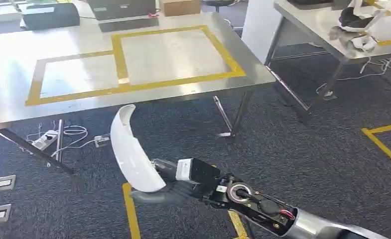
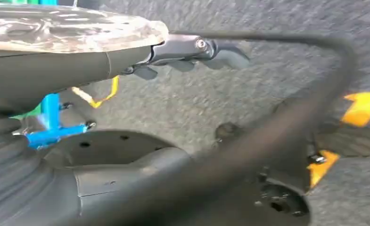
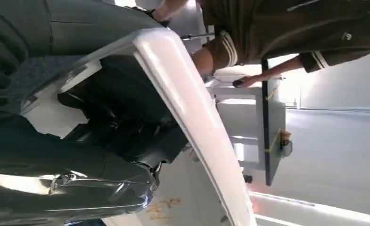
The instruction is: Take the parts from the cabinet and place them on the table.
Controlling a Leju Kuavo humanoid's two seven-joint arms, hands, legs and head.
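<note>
A white curved shell part [image 1: 129,152] stands upright in my right hand [image 1: 169,188], low over the carpet in front of the steel table [image 1: 173,50]. The table carries two rectangles of yellow tape [image 1: 117,57]. In the right wrist view the white part [image 3: 187,108] curves over my dark fingers [image 3: 121,127], which grip it from inside. My left hand [image 2: 192,52] hangs over the grey carpet, its fingers stretched out with nothing in them; the picture is blurred.
At the table's far edge stand a black case [image 1: 51,15], a laptop [image 1: 126,10] and a cardboard box [image 1: 179,6]. A second table [image 1: 313,27] to the right holds white parts [image 1: 357,22]. A power strip [image 1: 46,140] and yellow floor tape [image 1: 131,214] lie on the carpet. A person [image 3: 291,28] stands nearby.
</note>
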